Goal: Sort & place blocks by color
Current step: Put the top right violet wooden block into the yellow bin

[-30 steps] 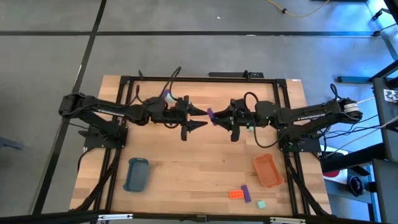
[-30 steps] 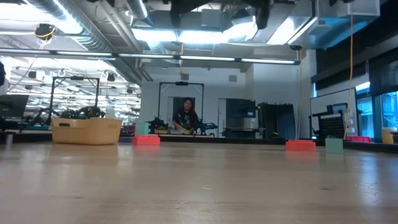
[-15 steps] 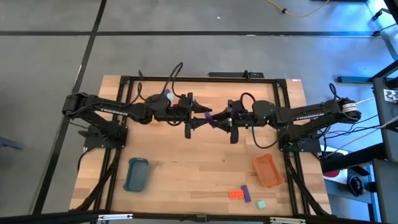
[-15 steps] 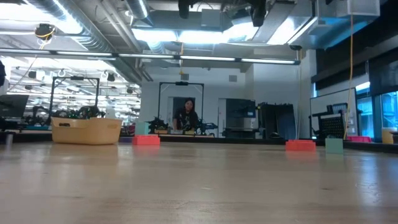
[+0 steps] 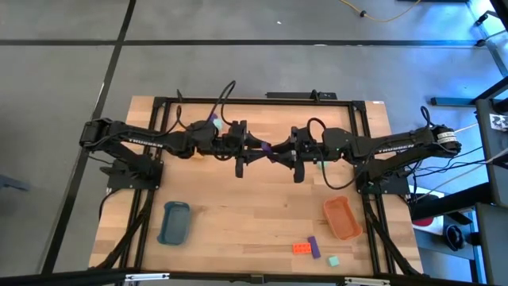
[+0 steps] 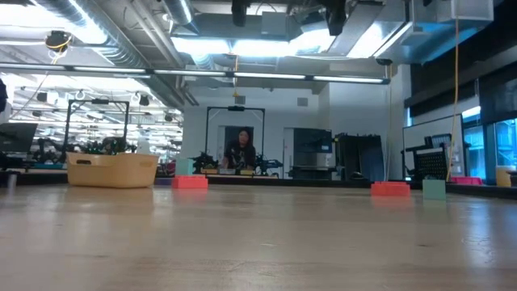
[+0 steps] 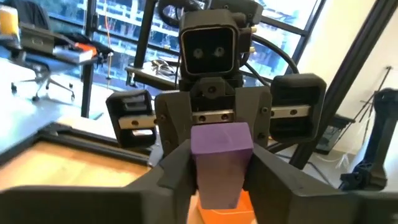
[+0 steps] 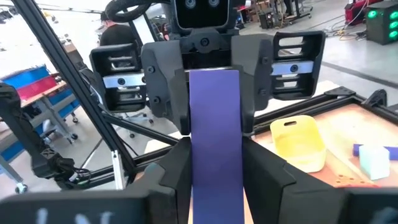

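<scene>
A purple block (image 5: 266, 148) is held high over the table's middle, spanning between my two grippers. My left gripper (image 5: 255, 149) reaches in from the left and my right gripper (image 5: 276, 151) from the right, tip to tip, each shut on one end of the block. The left wrist view shows the purple block (image 7: 221, 152) between its own fingers, with the right gripper behind it. The right wrist view shows the purple block (image 8: 214, 124) running away toward the left gripper. An orange-red block (image 5: 301, 247), another purple block (image 5: 313, 247) and a mint block (image 5: 334, 260) lie flat near the table's near edge. My left gripper pinches the purple block's left end (image 7: 221, 171) between its two fingers, coming level from the table's left. The block is lifted clear of the table. My right gripper pinches the block's right end (image 8: 214, 165) between its two fingers, coming level from the table's right, fingers along the block. The block is held tilted between both grippers.
A blue tray (image 5: 175, 222) sits near-left and an orange tray (image 5: 342, 217) near-right. A yellow tray (image 8: 298, 143) lies below the left arm, with a mint and a purple block (image 8: 373, 158) beside it. A black frame (image 5: 254, 99) borders the table.
My left gripper has barely moved, staying at the purple block held by my right gripper, and its fingers have come in from a wide spread onto the block's free end. My right gripper has shifted slightly left toward it.
</scene>
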Available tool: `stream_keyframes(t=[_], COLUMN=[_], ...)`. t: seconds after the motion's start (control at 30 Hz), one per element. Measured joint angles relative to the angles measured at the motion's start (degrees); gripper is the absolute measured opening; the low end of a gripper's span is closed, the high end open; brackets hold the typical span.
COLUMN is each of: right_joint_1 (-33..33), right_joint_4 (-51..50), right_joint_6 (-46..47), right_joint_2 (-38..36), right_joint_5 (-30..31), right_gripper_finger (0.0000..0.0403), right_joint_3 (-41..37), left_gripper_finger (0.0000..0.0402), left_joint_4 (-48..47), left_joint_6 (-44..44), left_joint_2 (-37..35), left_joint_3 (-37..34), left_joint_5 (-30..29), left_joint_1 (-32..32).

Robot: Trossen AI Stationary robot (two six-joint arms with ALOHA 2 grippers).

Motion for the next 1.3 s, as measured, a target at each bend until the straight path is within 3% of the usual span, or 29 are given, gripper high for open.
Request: stream_keyframes(t=[0.23,0.5,0.63,0.87,1.1,1.3], right_joint_1=[0.0,-0.2,-0.2,-0.2,-0.2,-0.2], right_joint_4=[0.0,-1.1,-6.3,-14.5,-14.6,-13.2], right_joint_6=[0.9,3.6,3.8,5.5,2.7,2.2], right_joint_2=[0.0,-2.7,-5.9,-10.5,-13.3,-13.5], right_joint_5=[0.0,-0.6,-0.6,-0.4,2.7,3.5], right_gripper_finger=[0.0111,0.0258,0.0303,0.0313,0.0314,0.0315], right_joint_3=[0.0,0.0,0.0,0.0,0.0,0.0], left_gripper_finger=[0.0095,0.0095,0.0095,0.0095,0.0095,0.0095], left_joint_4=[-0.2,-8.1,-17.5,-22.1,-21.1,-20.6], left_joint_6=[-0.9,1.0,2.7,3.6,0.1,-0.8], left_joint_2=[0.0,-4.8,-10.0,-22.3,-34.0,-38.5], left_joint_3=[0.0,0.0,-0.1,-7.5,-16.1,-18.4], left_joint_5=[1.6,4.0,3.9,2.9,0.6,0.6], left_joint_1=[1.2,4.4,5.3,5.3,5.3,5.3])
